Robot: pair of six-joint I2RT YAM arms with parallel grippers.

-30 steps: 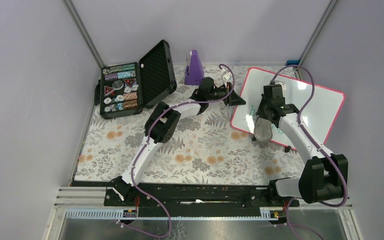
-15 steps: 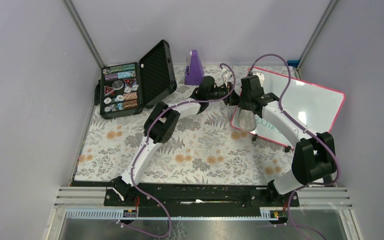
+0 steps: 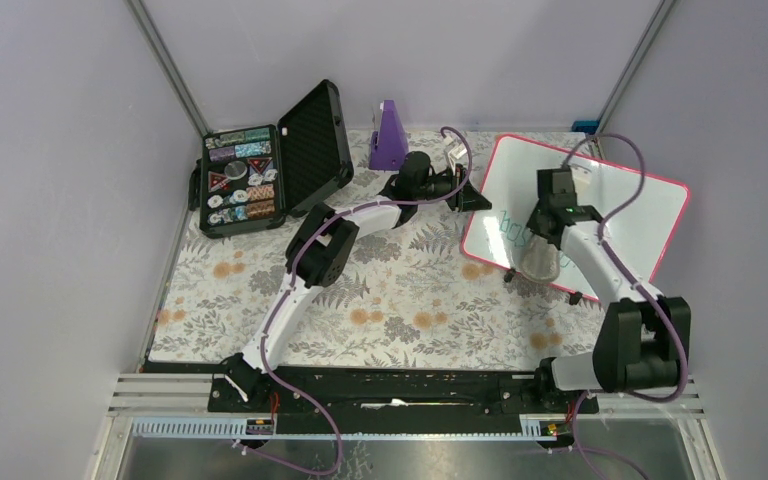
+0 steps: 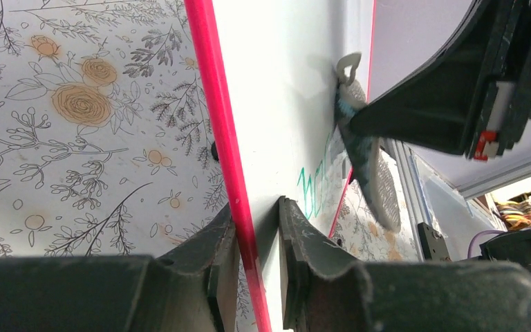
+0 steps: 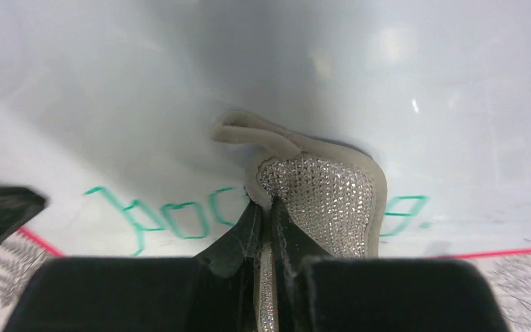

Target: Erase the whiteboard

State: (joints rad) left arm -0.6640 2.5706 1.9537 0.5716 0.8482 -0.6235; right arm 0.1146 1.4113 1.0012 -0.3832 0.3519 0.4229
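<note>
Right wrist: jaws pinch sponge [image 5: 325, 194] against whiteboard [image 5: 145, 83].

Left tool [image 4: 256, 216] and right tool [image 5: 268, 209], the left slightly open, the right tightly closed, far forward, near each other.

On the table [image 3: 400, 300], the whiteboard [image 3: 640, 215] sits at the far right. An open case [image 3: 312, 145] lies at the far left, and a small pyramid-shaped object [image 3: 389, 137] stands between them at the back. The left gripper [image 3: 468, 195] clamps the whiteboard's left edge, while the right gripper [image 5: 271, 214] presses a sponge [image 5: 325, 194] onto its face, over the handwriting [image 5: 173, 221] near the front edge.
</note>
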